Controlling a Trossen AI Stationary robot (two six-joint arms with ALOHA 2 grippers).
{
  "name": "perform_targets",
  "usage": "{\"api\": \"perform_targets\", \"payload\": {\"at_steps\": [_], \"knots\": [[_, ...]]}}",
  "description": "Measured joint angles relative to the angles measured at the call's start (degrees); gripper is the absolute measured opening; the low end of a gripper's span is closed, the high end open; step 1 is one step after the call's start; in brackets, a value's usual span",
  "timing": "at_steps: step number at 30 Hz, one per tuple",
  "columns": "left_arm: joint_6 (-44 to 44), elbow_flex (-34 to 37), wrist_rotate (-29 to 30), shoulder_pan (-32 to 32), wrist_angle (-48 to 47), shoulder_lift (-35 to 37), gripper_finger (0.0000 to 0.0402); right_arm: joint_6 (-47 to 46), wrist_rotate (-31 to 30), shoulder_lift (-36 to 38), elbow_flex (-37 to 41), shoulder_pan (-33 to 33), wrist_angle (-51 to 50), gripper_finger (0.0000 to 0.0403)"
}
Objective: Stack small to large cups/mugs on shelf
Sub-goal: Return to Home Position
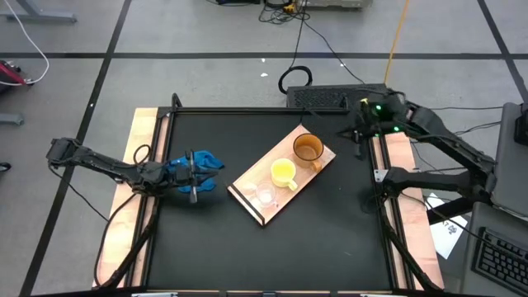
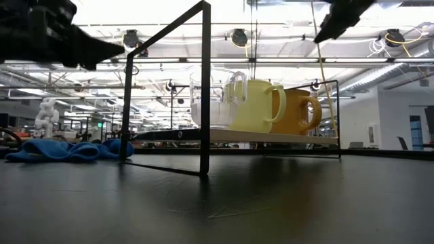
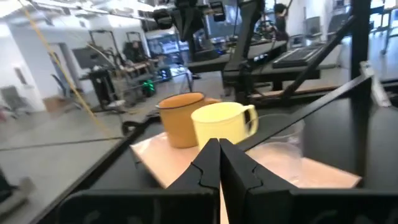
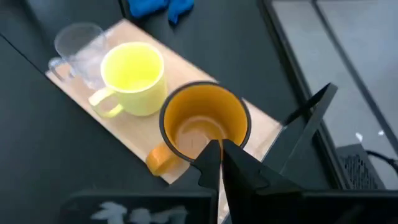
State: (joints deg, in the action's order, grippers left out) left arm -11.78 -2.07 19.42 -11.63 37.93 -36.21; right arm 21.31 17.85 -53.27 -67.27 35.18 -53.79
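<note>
Three cups stand in a row on the shelf (image 1: 247, 191), a light-wood board lying slantwise on the black tabletop. The clear glass one (image 1: 265, 195) is nearest, the yellow one (image 1: 284, 172) in the middle, the orange-brown one (image 1: 308, 148) farthest. My left gripper (image 1: 205, 175) hangs shut above a blue cloth, left of the shelf, pointing level at the cups (image 3: 219, 144). My right gripper (image 1: 356, 134) is shut, raised near the table's far right corner, slanting down toward the orange-brown cup (image 4: 202, 121). Neither holds anything.
A blue cloth (image 1: 213, 162) lies crumpled on the tabletop under my left gripper. A thin black metal frame (image 2: 203, 88) borders the table, with uprights at its corners. A dark keyboard (image 1: 318, 97) sits beyond the far edge. Bare black tabletop lies near and right of the shelf.
</note>
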Motion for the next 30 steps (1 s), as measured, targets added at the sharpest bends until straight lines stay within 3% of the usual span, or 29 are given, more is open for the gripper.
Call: {"api": "perform_targets", "payload": {"at_steps": [3,7,9,16,21,30], "knots": [[2.54,-4.48,1.09,-1.32,-9.37,2.33,0.0002,-0.95,0.01,3.88,1.41,-0.02,-0.09,0.0002],[3.99,-12.45,9.48,-4.53,-25.92,5.79,0.0001,-2.81,0.15,9.89,5.7,-0.02,1.31,0.0001],[3.58,-14.59,13.03,-6.54,-29.56,7.63,0.0001,-4.91,0.25,12.78,8.77,-0.02,3.91,0.0001],[-0.19,-15.38,20.3,-10.08,-32.26,15.99,0.0001,-8.95,0.6,24.16,21.2,-0.02,9.7,0.0],[0.52,-12.63,21.9,-10.27,-33.97,22.58,0.0,-13.24,5.43,31.19,28.88,-0.06,15.87,0.0],[0.54,-3.32,24.21,-12.93,-30.17,32.53,0.0,-18.33,9.45,35.7,33.24,-0.04,21.92,0.0]]}}
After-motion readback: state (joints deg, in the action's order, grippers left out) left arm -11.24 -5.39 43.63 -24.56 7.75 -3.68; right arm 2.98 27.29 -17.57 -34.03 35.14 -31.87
